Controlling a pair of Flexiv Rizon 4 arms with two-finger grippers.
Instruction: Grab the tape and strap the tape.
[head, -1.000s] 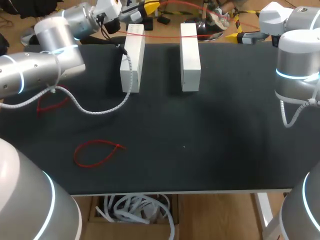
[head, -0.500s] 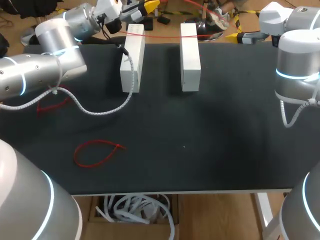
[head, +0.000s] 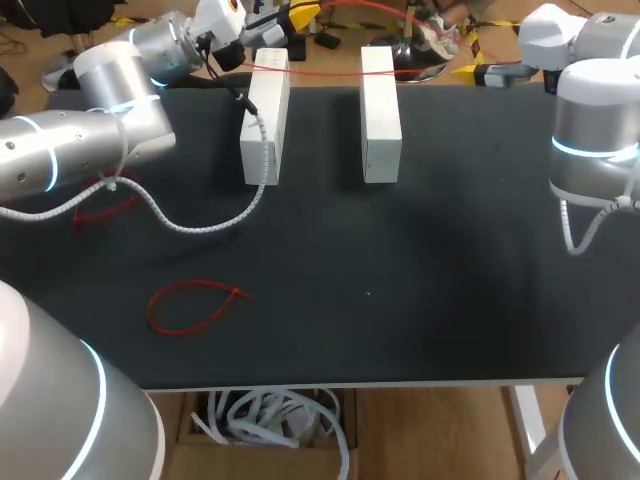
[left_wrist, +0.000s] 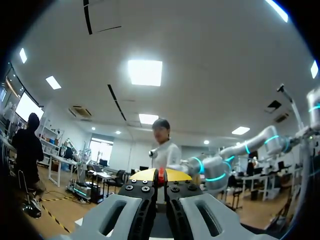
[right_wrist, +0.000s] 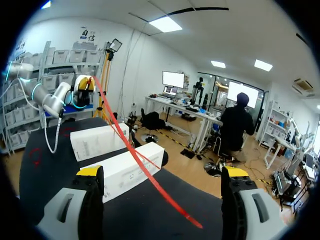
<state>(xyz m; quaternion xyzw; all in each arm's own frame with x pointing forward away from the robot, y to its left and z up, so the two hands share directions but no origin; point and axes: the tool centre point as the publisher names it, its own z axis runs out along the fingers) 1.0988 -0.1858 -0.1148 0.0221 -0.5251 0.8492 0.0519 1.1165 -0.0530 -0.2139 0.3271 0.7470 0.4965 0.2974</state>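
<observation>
Left fingers (left_wrist: 144, 175) pinch red tape (left_wrist: 161, 175).

Nothing written on the bench (head: 420, 300) can be read. The left white box (head: 265, 120) and the right white box (head: 380, 115), in the upper middle of the head view, carry faint grey print on their sides (clearest from the right wrist camera). It is too small to make out.

Silver arms (head: 70, 150), cyan light rings (head: 588, 152), white spiral cable (head: 200, 222), yellow fingertips (right_wrist: 89, 171)
</observation>
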